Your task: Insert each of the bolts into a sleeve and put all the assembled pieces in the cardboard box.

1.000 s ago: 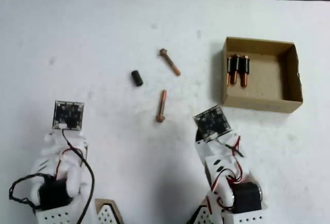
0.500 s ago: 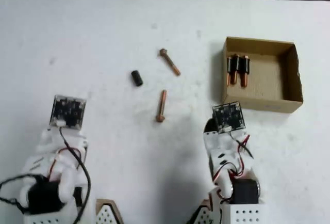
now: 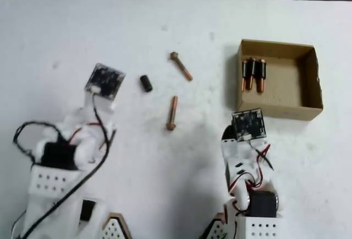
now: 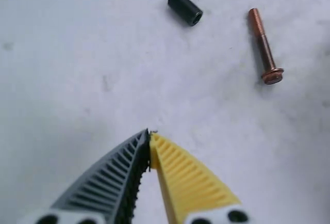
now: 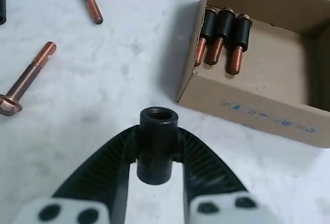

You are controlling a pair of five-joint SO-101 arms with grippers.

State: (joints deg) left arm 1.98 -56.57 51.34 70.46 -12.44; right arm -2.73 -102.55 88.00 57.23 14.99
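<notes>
Cardboard box point(image 3: 291, 91): three assembled pieces point(image 3: 253, 75) inside.
Your right tool point(image 5: 157, 137): clamped on sleeve point(image 5: 158, 152).
Your left tool point(image 4: 149, 135): tips together, loose sleeve point(image 4: 185, 8) ahead.

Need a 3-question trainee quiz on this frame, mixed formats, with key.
1. True or false: the right gripper is shut on a sleeve.
2. How many assembled pieces lie in the cardboard box? A) two B) three C) four
3. Fill in: ___ loose bolts lie on the table.
Key: 1 true; 2 B; 3 two.
</notes>
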